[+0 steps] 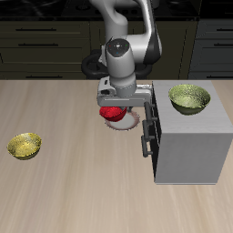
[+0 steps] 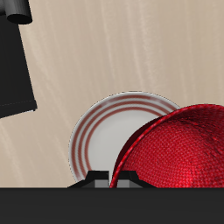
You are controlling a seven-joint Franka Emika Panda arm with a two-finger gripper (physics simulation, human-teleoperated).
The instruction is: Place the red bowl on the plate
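- Exterior view: the grey-and-white arm's hand [image 1: 116, 107] hangs over the middle of the pale wood-grain surface [image 1: 73, 196], pinching the small glossy bright-red round bowl [image 1: 113, 114] by its rim.
- The red bowl sits only partly above the small flat round plate [image 1: 126, 123], whose whitish edge peeks out beneath it; whether they touch cannot be told.
- Just beside the plate stands a plain grey box-shaped cabinet [image 1: 189, 147] with dark handles on its left face, close to the hand.
- A yellow-green patterned bowl [image 1: 189, 97] rests on top of the cabinet; a second yellow-green bowl [image 1: 25, 146] lies well apart on the surface.
- Dark cupboard fronts [image 1: 41, 41] line the room behind.
- Wrist view: the red bowl [image 2: 179, 149], its inside finely textured, overlaps the plate [image 2: 101, 140], which shows a whitish-grey centre and reddish-brown rings.
- The cabinet's dark edge [image 2: 13, 74] stands near the plate.
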